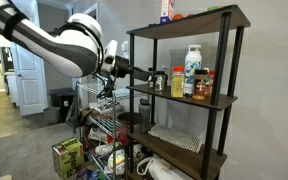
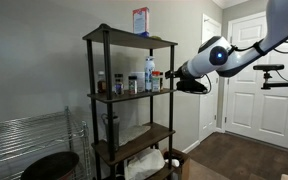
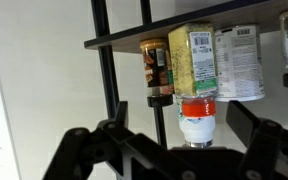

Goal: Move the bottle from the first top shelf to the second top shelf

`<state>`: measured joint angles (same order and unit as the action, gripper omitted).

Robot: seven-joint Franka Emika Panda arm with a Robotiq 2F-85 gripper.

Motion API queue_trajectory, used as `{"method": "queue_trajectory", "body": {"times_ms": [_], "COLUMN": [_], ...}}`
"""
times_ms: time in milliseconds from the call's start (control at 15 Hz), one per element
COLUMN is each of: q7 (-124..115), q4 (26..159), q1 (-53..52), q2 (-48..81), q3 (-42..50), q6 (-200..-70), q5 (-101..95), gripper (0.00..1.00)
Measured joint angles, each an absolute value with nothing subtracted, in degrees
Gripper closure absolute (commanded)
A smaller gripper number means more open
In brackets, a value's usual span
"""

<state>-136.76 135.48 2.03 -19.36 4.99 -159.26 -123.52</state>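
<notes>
The wrist view stands upside down. The yellow bottle (image 1: 177,82) with its red cap stands upright on the second top shelf (image 1: 199,101), between a dark jar (image 1: 159,78) and the white jug (image 1: 192,71). In the wrist view the bottle (image 3: 192,58) is dead ahead, its cap framed by my open gripper (image 3: 184,135), whose fingers do not touch it. In both exterior views the gripper (image 1: 136,72) (image 2: 189,85) hovers at the rack's side at second-shelf height. The first top shelf (image 1: 189,20) (image 2: 129,40) holds a small box (image 2: 141,20).
A small red-capped spice jar (image 1: 207,85) stands next to the jug. The rack's black post (image 3: 109,70) is close to the gripper's path. A folded cloth (image 1: 174,137) lies on a lower board. A wire rack (image 1: 99,125) and a green box (image 1: 67,157) stand beside the rack.
</notes>
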Motion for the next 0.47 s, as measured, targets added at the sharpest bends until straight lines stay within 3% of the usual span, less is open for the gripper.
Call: {"method": "queue_trajectory", "body": {"times_ms": [467], "q7": [-136.8], "q4": [142.8], "q1": [1.9], "q2": [-29.0], "q3": [8.2], "q6": [-162.5], "q5": [-124.5], "gripper": [0.0]}}
